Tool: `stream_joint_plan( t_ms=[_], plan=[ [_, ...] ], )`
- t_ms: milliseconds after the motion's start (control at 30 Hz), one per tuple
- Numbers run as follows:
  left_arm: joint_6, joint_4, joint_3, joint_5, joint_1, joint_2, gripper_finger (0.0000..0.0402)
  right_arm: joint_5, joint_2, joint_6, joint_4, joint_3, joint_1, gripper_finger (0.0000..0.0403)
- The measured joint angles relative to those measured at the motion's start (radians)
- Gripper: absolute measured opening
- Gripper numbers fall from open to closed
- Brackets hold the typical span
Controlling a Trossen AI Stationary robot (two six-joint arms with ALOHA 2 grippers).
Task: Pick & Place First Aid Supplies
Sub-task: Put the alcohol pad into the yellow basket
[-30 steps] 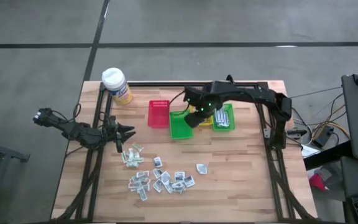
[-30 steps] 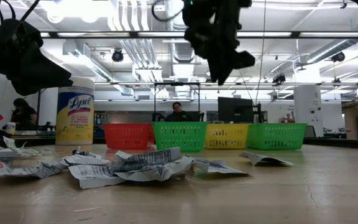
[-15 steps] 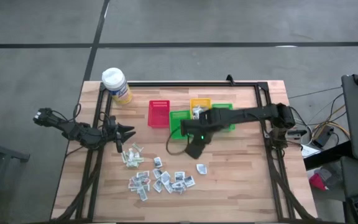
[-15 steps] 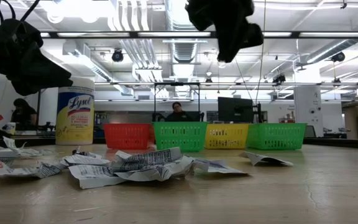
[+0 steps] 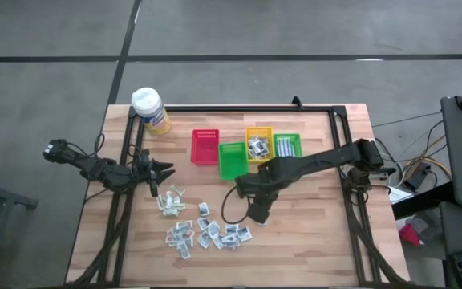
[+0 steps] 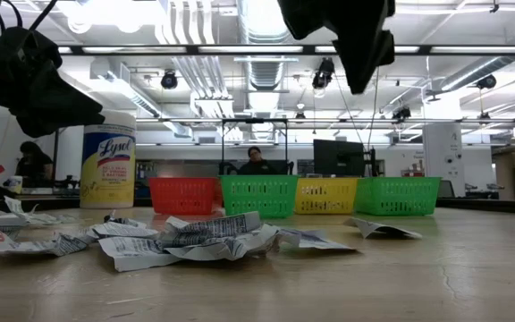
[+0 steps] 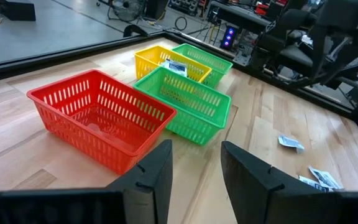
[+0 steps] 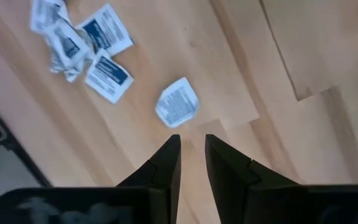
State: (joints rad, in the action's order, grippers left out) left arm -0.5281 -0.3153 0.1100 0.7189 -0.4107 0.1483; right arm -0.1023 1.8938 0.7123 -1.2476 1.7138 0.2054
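Note:
The first aid supplies (image 5: pixel 207 233) lie as several small flat packets on the wood near the table's front, with a few more (image 5: pixel 169 201) to their left. One lone white packet (image 8: pixel 178 102) lies apart, and my right gripper (image 8: pixel 192 142) hangs above it, pointing down, open by a narrow gap with nothing between the fingers. In the high view that gripper (image 5: pixel 257 210) covers the packet. My left gripper (image 7: pixel 194 163) waits open at the table's left (image 5: pixel 163 170), clear of the packets.
Red (image 5: pixel 205 146), green (image 5: pixel 233 160), yellow (image 5: pixel 258 144) and a second green bin (image 5: pixel 287 146) stand in a cluster at the far middle; the yellow one holds packets. A yellow wipes canister (image 5: pixel 149 108) stands at the far left corner. Bare wood lies at the right.
My right gripper has swung from above the green bins toward the table's near edge and now hangs over the lone packet, at about the same height. The packets and the left arm have stayed where they were.

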Motion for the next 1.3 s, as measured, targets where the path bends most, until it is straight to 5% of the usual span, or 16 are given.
stream_joint_plan(
  t_ms=[700,1300],
  plan=[
    [-0.024,0.000,0.000,0.000,0.000,0.000,0.0131,0.000,0.002,-0.269,0.181,-0.211,0.000,0.0152],
    [-0.060,0.000,0.000,0.000,0.000,0.000,0.0131,-0.003,0.002,-0.582,0.401,-0.357,0.030,0.0148]
  ],
)
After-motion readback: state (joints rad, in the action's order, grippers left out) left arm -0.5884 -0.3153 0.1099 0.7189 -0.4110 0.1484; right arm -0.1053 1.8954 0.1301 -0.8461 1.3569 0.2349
